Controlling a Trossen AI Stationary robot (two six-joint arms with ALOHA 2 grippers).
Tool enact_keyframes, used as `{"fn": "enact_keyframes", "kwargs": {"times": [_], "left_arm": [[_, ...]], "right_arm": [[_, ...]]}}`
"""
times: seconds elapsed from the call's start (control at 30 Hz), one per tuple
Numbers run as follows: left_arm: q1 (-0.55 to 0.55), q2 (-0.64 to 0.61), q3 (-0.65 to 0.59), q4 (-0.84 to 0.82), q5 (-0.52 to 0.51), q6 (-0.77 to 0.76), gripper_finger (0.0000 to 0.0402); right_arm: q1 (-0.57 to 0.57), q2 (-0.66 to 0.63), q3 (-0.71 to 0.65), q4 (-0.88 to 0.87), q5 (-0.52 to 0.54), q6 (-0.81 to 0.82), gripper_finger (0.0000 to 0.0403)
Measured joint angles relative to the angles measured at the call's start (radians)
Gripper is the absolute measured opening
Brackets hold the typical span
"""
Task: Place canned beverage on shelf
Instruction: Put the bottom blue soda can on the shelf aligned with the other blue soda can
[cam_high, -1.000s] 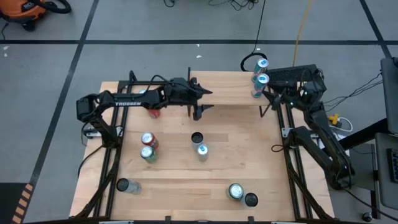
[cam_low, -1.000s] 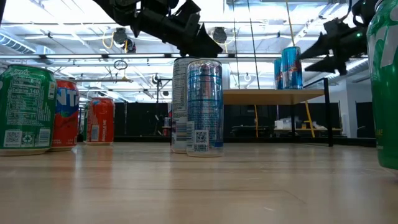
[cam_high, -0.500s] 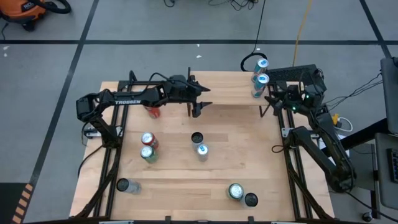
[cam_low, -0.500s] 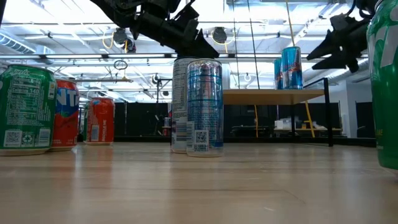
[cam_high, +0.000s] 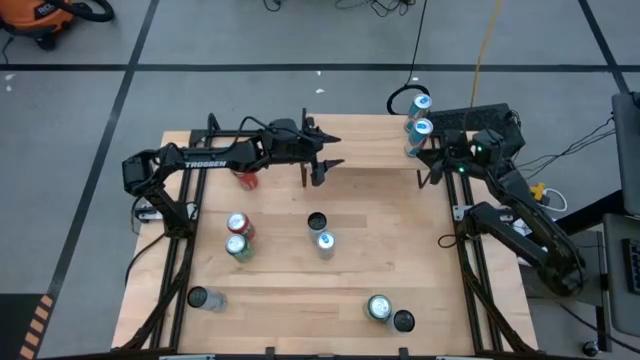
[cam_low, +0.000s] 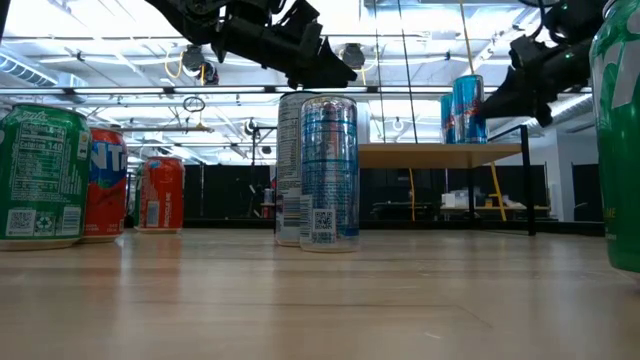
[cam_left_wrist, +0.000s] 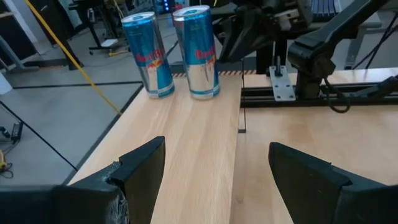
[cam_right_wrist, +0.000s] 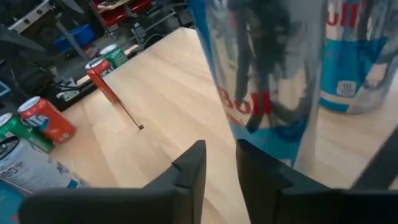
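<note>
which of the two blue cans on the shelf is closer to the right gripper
The blue can nearer the table's middle; the right gripper sits just beside it, while the other blue can stands at the shelf's far edge.

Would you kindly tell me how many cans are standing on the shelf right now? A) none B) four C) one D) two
D: two tall blue-and-silver cans stand side by side at one end of the shelf, next to the right gripper; every other can sits on the table.
</note>
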Motion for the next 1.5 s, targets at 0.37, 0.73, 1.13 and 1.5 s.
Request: {"fn": "enact_keyframes", "kwargs": {"times": [0.37,0.73,1.13,1.5], "left_arm": [[0.0,0.0,0.0,-0.041,-0.014,-0.018,0.0287],[0.007,0.047,0.001,0.085,0.028,0.018,0.0287],[0.027,0.436,0.326,0.25,0.143,-0.108,0.0287],[0.03,0.608,0.602,0.234,0.145,-0.214,0.0235]], "right_arm": [[0.005,0.016,0.0,0.091,0.152,-0.019,0.0066],[0.021,0.009,-0.001,0.053,0.124,0.037,0.0066],[0.07,-0.051,0.077,-0.179,0.333,0.024,0.0066],[0.07,-0.068,0.077,-0.203,0.333,0.015,0.0066]]}}
